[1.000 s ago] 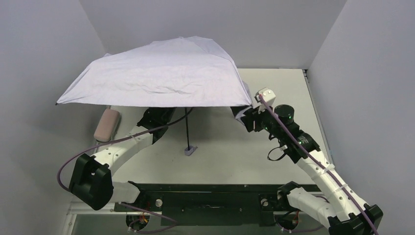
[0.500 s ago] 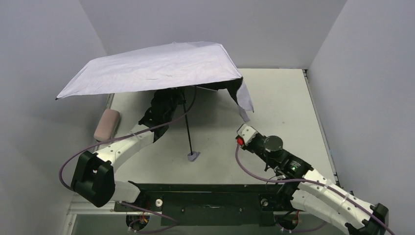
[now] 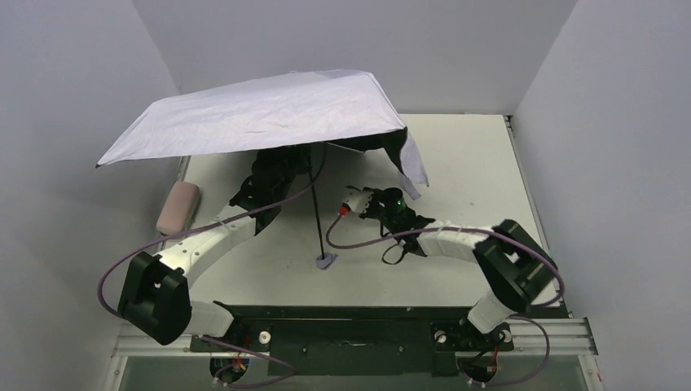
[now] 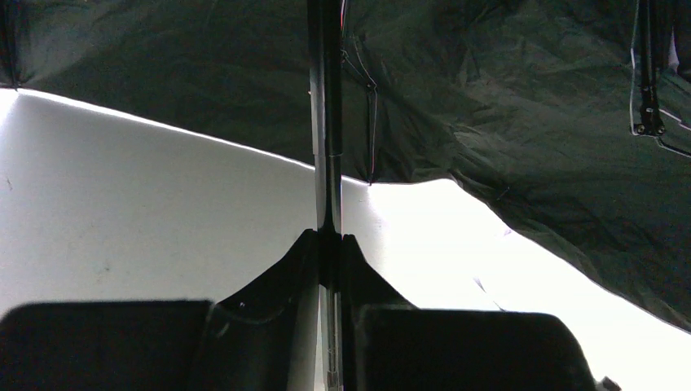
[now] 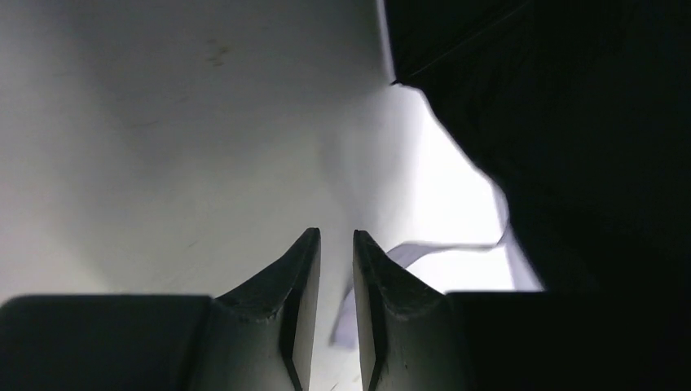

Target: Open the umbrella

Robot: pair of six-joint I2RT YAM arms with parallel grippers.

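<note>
Case (image 3: 178, 208) left of open umbrella (image 3: 261, 118); left pincer (image 4: 328, 242) clamps shaft (image 4: 323, 98).

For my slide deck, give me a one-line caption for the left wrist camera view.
Left gripper shut on the thin black shaft of the umbrella, its black underside spread overhead.

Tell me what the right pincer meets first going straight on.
Probably nothing close: ahead of the right pincer only pale table shows. The umbrella droops just right of that line; depth unclear.
</note>
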